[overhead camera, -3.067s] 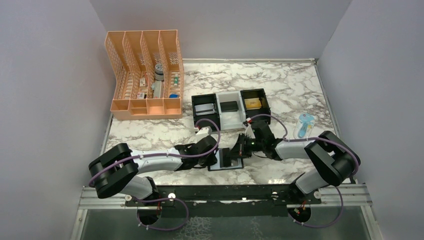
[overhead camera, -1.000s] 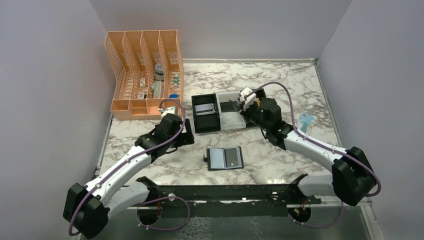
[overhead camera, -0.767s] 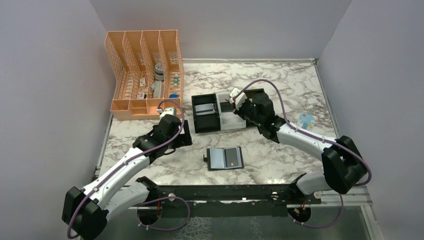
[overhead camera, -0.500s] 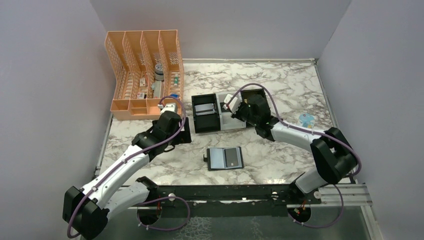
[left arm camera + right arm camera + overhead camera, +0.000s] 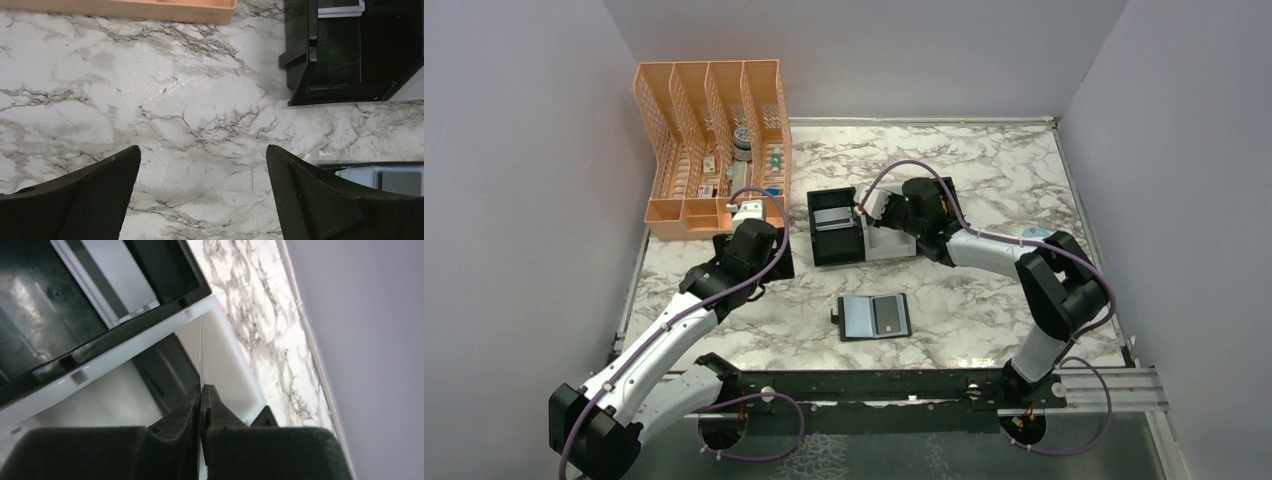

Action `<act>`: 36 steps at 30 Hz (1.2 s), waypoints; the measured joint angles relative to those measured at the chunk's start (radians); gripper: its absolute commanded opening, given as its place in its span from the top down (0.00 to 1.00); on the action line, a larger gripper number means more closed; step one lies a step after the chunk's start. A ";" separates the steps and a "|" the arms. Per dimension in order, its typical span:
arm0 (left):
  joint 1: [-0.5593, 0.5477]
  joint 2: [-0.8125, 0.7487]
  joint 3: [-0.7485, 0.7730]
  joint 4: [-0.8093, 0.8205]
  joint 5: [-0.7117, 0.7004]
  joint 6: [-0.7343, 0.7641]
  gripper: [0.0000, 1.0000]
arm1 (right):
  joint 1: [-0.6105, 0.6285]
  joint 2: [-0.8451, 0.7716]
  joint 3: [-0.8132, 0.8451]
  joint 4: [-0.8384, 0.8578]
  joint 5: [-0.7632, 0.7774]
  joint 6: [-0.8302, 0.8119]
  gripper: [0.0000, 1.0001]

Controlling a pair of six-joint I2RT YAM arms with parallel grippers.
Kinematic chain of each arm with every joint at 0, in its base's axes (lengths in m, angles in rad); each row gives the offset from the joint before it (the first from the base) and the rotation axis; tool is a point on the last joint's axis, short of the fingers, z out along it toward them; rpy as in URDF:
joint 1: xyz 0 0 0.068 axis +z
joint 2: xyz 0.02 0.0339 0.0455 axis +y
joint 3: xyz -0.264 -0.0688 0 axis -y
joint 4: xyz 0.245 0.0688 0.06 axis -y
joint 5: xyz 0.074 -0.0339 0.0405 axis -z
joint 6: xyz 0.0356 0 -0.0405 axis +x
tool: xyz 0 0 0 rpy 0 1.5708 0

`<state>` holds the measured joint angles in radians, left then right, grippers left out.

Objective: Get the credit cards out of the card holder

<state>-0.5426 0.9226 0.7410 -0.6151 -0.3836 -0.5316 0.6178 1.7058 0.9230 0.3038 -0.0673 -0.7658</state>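
The credit card (image 5: 200, 347) now being handled shows only as a hairline, edge-on, pinched by one end in the right gripper (image 5: 202, 390), whose jaws are closed flat on its two faces. It hangs over the white tray (image 5: 886, 243), beside the black tray (image 5: 832, 248). It looks thin, light, stiff and slick. A firm pinch on the flat faces near an edge seems the sensible hold, since any slack would let it slip or swing.

The card holder (image 5: 874, 317) lies open and face up on the marble table (image 5: 984, 160), near the front edge and well apart from the trays. A dark grey card (image 5: 890, 315) sits in its right half. Whether the paler left half is a card or only lining, I cannot tell.

That seated card offers no free face. I would guess it has to be slid out by an exposed edge, and the light wallet may drag along unless pinned.

The left gripper (image 5: 202, 152) hovers over bare marble, jaws spread wide and empty, the wallet's corner just off to one side.
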 measured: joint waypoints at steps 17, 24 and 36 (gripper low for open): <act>0.000 -0.025 0.000 -0.001 -0.056 0.000 0.01 | -0.014 0.162 0.122 -0.025 0.025 -0.140 0.99; 0.000 -0.022 0.000 -0.001 -0.056 0.000 0.01 | -0.017 0.189 0.151 -0.077 0.038 -0.166 0.94; 0.000 -0.014 0.000 -0.002 -0.056 0.000 0.01 | -0.017 0.218 0.204 -0.169 0.031 -0.171 0.73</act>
<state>-0.5423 0.9085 0.7414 -0.6174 -0.4393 -0.5316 0.6010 1.9240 1.1275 0.1345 -0.0368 -0.9371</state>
